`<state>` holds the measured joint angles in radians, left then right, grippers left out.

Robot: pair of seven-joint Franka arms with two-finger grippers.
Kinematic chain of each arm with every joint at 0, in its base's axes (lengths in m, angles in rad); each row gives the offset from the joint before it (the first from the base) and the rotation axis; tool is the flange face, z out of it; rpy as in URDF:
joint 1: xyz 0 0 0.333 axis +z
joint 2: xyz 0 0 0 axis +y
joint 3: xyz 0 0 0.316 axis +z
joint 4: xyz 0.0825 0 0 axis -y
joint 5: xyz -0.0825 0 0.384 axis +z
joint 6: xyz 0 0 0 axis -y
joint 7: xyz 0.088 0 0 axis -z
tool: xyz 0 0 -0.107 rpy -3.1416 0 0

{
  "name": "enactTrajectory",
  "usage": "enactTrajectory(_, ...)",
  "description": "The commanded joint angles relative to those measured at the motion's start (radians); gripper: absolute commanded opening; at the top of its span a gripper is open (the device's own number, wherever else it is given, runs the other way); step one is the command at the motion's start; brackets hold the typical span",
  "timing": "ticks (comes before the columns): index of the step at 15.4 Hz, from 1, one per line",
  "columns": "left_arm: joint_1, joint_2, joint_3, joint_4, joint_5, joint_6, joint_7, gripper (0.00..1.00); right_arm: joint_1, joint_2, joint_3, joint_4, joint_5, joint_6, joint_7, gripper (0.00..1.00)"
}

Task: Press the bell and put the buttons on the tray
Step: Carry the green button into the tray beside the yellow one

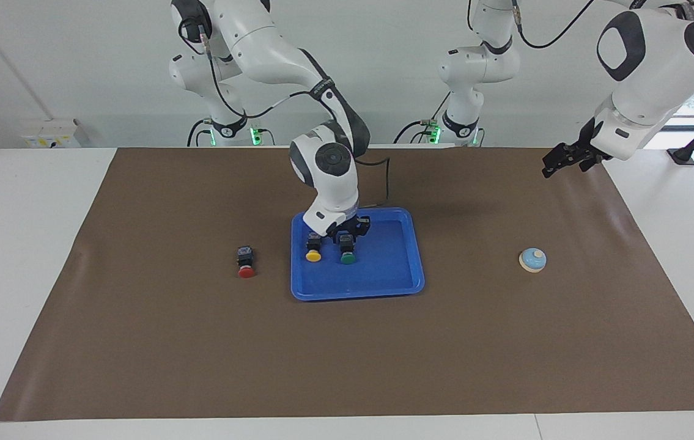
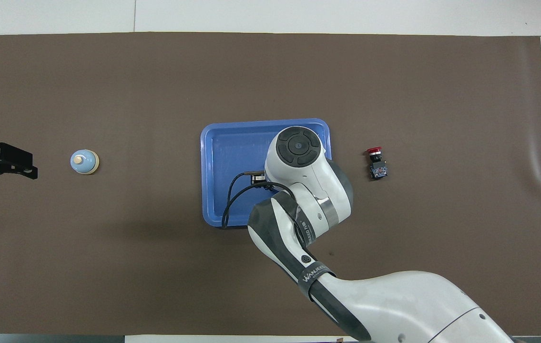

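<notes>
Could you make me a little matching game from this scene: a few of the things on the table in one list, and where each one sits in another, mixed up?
Things:
1. green button
2. red button
3. bell
4. left hand

Places:
A. on the brown mat, beside the tray, toward the right arm's end
B. up in the air over the mat's edge, at the left arm's end
C. in the tray, beside the yellow button, under the right hand
D. on the mat alone, toward the left arm's end

Pairs: 1-C, 2-A, 3-D, 4-B
</notes>
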<state>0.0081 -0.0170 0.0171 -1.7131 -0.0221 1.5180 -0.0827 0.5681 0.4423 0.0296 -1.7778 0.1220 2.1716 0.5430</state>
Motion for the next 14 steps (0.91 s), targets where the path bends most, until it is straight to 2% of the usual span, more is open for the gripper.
enactTrajectory(1,-0.002,-0.014,0.004,-0.007,-0.009,0.010,-0.008,1.00,-0.008,-0.008,0.001,0.050,-0.005,-0.085,0.015,1.00)
enactTrajectory(3,-0.002,-0.014,0.004,-0.007,-0.009,0.010,-0.008,1.00,-0.037,-0.019,-0.014,0.083,-0.031,-0.140,-0.011,1.00)
enactTrajectory(7,-0.002,-0.014,0.004,-0.007,-0.009,0.010,-0.008,1.00,-0.187,-0.071,-0.020,0.066,-0.041,-0.171,-0.185,1.00)
enactTrajectory(10,-0.002,-0.014,0.004,-0.007,-0.009,0.010,-0.008,1.00,-0.310,-0.094,-0.020,0.015,-0.048,-0.162,-0.283,1.00)
enactTrajectory(14,-0.002,-0.014,0.004,-0.007,-0.009,0.010,-0.008,1.00,-0.404,-0.122,-0.022,-0.096,-0.131,-0.083,-0.423,1.00)
